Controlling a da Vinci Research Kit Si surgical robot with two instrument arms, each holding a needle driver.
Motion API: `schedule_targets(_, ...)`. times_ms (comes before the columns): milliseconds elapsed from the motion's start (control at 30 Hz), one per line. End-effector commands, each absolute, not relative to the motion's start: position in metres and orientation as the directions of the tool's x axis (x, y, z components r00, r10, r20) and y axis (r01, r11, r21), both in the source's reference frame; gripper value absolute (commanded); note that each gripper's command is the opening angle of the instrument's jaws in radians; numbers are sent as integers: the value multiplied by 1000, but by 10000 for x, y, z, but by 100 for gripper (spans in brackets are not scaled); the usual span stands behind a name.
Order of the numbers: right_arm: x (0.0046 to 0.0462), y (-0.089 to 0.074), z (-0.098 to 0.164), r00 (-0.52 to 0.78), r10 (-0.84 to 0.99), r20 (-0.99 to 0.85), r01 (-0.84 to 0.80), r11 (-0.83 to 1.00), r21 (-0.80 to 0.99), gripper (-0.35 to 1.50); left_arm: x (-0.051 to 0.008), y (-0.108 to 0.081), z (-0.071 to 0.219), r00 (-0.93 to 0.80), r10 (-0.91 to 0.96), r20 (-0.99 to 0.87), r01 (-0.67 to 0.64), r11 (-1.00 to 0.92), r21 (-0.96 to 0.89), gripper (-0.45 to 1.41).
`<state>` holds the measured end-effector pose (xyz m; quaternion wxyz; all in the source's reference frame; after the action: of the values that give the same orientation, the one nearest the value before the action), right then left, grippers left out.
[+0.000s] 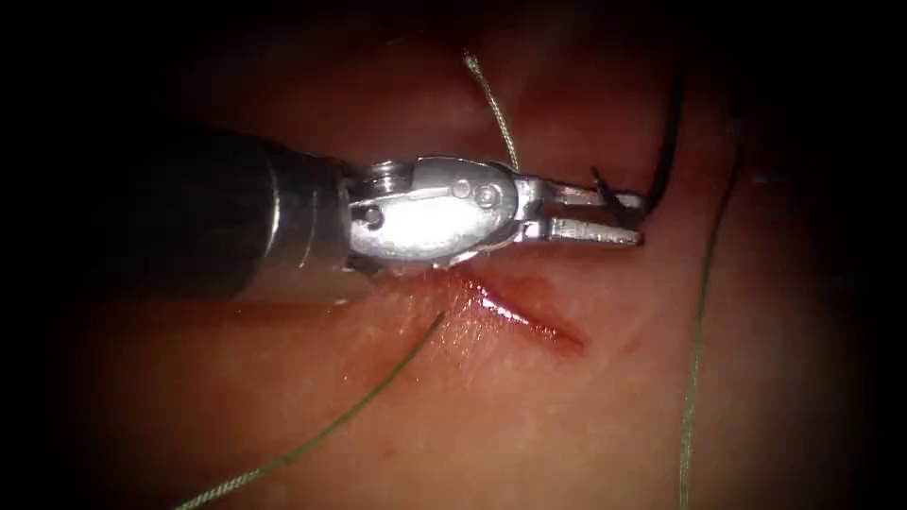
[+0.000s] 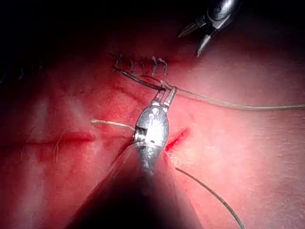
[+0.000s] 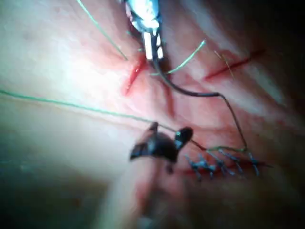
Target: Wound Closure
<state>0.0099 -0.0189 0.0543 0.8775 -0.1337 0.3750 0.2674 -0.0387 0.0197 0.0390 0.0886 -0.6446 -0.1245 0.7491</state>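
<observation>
Silver wristed left pincer (image 1: 638,218): closed on the dark curved steel needle (image 1: 669,142), gripping close to one end of its curve, apparently the end away from the thread. Short stub showing past the jaws, long arc sweeping away. Needle to the right of the short red open cut (image 1: 534,323) in the pink pork tissue (image 1: 529,425), seemingly lifted clear of the surface; hard to tell whether its far end touches.

Dark right pincer (image 2: 189,44): jaws spread wide, holding nothing, well apart from the needle, near the row of dark finished stitches (image 2: 140,64).

Thin green thread (image 1: 701,312): slack, running down the tissue right of the cut. One frayed cut end of thread (image 1: 491,104) lying behind the left pincer, another loose strand (image 1: 378,392) left of the cut.

Judged best for a good hold: firm, square grip so the needle cannot swivel; gentle wrist motion; slack thread and loose ends away from the jaws; point off the tissue until properly aimed.
</observation>
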Motion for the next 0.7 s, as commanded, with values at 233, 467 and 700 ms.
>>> schedule_targets(233,121,-193,554,578,361,-732,-568,822,-44,143,-399,194,466,-188,338,-922,10,-938,-346,-45)
schedule_targets(467,147,-198,559,566,354,-744,-561,827,-34,143,-411,213,488,-215,478,-852,-57,-877,-478,114)
schedule_targets(700,158,-201,560,567,347,-747,-551,834,-31,143,-385,230,443,-209,517,-830,-58,-854,-517,123)
